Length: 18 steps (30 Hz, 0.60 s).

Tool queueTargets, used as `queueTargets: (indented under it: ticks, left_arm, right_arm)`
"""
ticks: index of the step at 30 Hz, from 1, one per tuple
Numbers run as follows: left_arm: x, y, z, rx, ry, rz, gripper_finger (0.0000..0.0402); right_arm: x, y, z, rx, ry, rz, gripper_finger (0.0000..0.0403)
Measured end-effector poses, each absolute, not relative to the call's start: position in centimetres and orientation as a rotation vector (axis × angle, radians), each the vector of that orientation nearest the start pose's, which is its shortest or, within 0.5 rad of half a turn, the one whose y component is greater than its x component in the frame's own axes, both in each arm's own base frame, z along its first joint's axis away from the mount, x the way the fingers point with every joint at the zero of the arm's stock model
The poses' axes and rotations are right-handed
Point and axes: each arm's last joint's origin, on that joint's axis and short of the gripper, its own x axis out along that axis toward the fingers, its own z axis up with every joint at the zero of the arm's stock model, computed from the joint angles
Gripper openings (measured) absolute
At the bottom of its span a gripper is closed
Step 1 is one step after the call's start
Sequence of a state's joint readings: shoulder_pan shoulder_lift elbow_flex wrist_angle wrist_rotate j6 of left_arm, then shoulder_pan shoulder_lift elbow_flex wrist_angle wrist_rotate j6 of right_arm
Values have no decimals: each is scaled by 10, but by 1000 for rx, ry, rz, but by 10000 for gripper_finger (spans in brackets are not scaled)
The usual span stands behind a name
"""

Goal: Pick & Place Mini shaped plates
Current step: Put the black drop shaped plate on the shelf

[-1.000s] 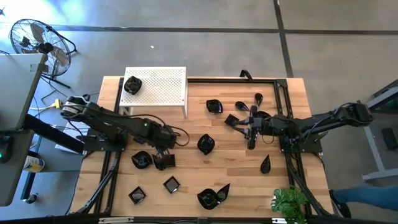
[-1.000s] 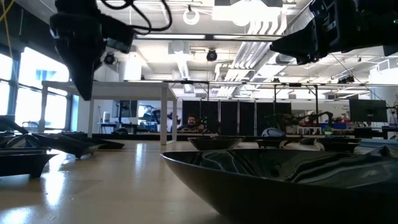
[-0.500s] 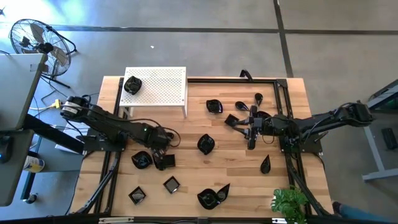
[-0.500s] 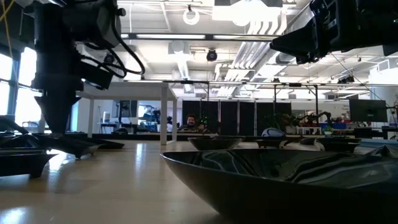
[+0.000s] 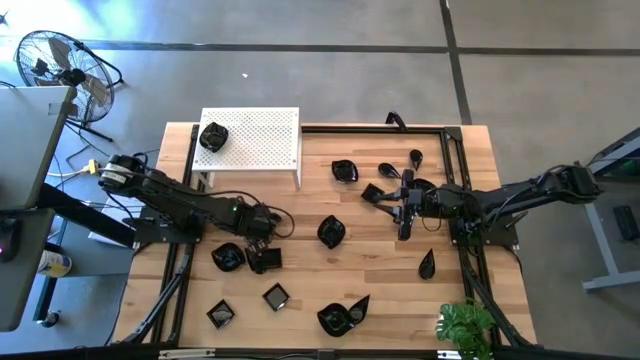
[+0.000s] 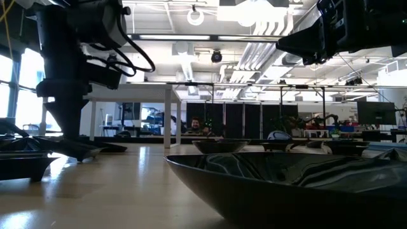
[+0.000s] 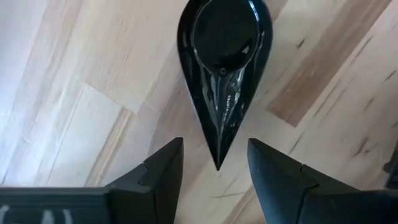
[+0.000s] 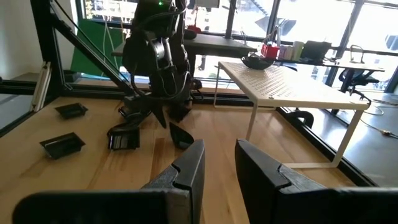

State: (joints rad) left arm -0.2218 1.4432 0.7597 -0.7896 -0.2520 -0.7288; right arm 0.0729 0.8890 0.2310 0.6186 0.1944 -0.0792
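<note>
Small glossy black plates lie scattered over the wooden table; one wavy plate sits on the white perforated stand. My left gripper is open and points down over a teardrop plate lying flat on the wood. The plate's pointed tip lies between the two fingers without touching them. In the high view this gripper is near the table's left middle, beside another plate. My right gripper hovers open and empty above the right half.
More plates lie at the far right, mid-table, right and near edge. Black rails run along the table's sides. A potted plant stands at the near right corner. A person sits far behind.
My left gripper has come down from well above the table to just over the wood, settling with its open fingers either side of the teardrop plate's tip. The plates have stayed put.
</note>
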Motion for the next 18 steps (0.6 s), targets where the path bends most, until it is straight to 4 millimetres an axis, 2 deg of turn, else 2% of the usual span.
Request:
queueTargets:
  ticks: [8,18]
  left_arm:
    - [223,-43,150,-202,1381,536,163]
    - [224,-44,148,-176,1401,484,50]
  right_arm:
    - [180,8,202,-84,44,-120,78]
    - [180,8,202,-84,44,-120,78]
